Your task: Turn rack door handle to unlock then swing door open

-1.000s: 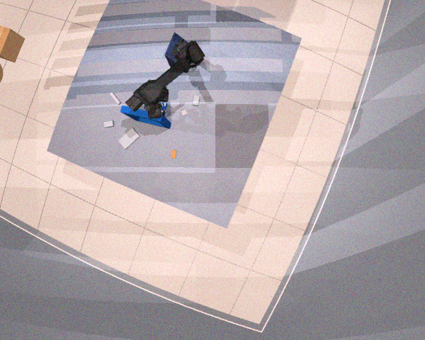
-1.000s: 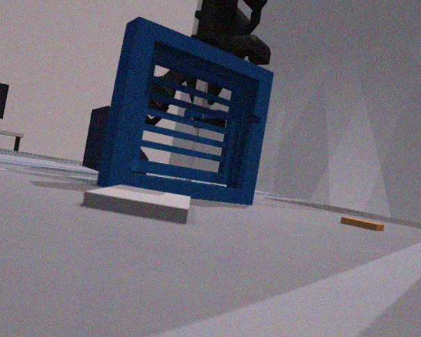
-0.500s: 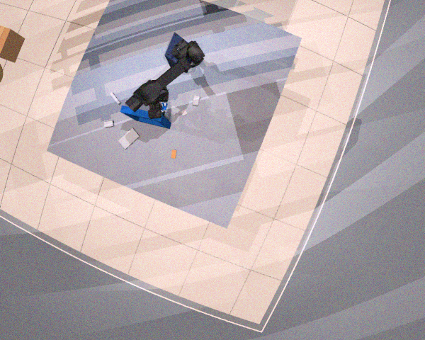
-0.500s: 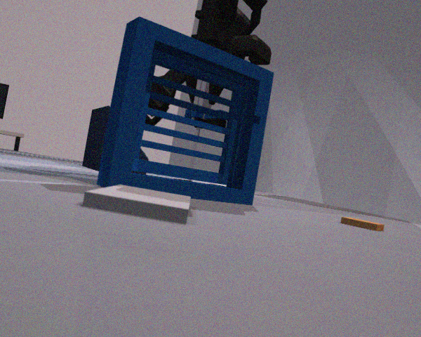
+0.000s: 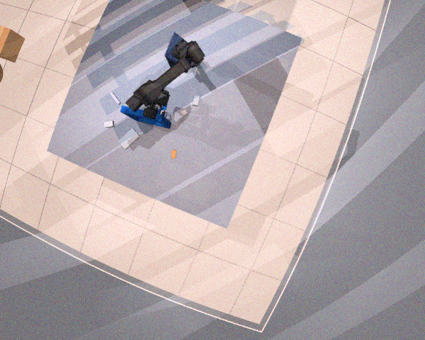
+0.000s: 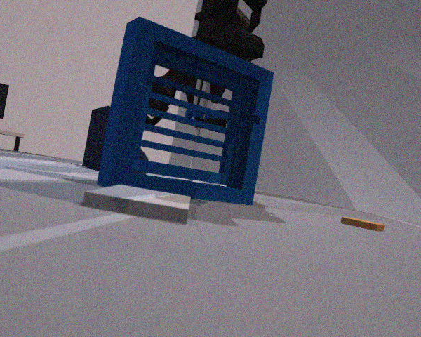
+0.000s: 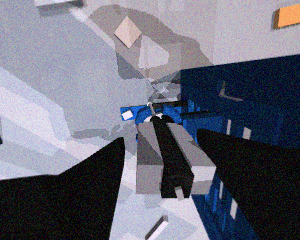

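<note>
The blue rack frame (image 5: 163,122) (image 6: 120,109) stands upright on the table. Its slatted door (image 6: 177,172) appears to lie within the frame's opening. In the wrist view the handle (image 7: 176,167) is a black bar with grey sides, rising from a round blue base. My gripper (image 7: 160,138) is open. Its black fingers stand on either side of the handle, with gaps visible on both sides. In the top view the arm covers the handle; in the exterior view the slats partly hide the gripper. How far the handle is turned is unclear.
An orange block (image 5: 173,154) (image 6: 362,224) (image 7: 293,16) lies in front of the frame. A flat pale block (image 5: 130,138) (image 6: 138,203) lies close before it. Smaller white blocks (image 5: 108,124) (image 5: 115,97) (image 5: 195,100) lie around the rack.
</note>
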Motion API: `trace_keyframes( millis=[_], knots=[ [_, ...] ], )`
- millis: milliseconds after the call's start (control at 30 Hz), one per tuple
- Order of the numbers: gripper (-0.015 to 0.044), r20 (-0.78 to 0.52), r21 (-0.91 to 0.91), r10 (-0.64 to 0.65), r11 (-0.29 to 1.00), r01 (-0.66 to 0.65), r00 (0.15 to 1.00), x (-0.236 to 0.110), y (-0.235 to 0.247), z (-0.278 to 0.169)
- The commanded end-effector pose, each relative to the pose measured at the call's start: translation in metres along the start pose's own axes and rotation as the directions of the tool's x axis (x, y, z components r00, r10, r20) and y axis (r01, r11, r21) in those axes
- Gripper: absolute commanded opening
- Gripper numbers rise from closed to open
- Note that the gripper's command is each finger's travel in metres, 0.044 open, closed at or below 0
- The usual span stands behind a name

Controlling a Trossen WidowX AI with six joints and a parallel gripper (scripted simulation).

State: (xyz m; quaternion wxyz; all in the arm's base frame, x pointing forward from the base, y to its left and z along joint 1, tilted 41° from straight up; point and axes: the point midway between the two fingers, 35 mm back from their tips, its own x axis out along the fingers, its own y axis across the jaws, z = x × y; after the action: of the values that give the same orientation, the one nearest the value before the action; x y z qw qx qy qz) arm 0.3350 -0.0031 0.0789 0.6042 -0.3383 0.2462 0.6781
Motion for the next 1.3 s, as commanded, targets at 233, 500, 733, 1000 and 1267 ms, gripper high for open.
trace_keyframes(
  millis=[233,500,733,1000,1267],
  knots=[
    [0.0296,0.000,0.492,-0.001,0.870,0.001,1.000,-0.0003,-0.0001,0.0005],
    [0.0296,0.000,0.790,-0.001,0.613,0.000,1.000,-0.0003,-0.0001,0.0005],
    [0.0296,0.000,0.952,-0.001,0.308,0.000,1.000,-0.0003,-0.0001,0.0005],
    [0.0296,0.000,0.997,-0.001,-0.084,0.000,1.000,-0.0003,-0.0001,0.0005],
    [0.0296,0.000,0.887,-0.001,-0.462,-0.001,1.000,-0.0003,-0.0001,0.0005]
  ],
)
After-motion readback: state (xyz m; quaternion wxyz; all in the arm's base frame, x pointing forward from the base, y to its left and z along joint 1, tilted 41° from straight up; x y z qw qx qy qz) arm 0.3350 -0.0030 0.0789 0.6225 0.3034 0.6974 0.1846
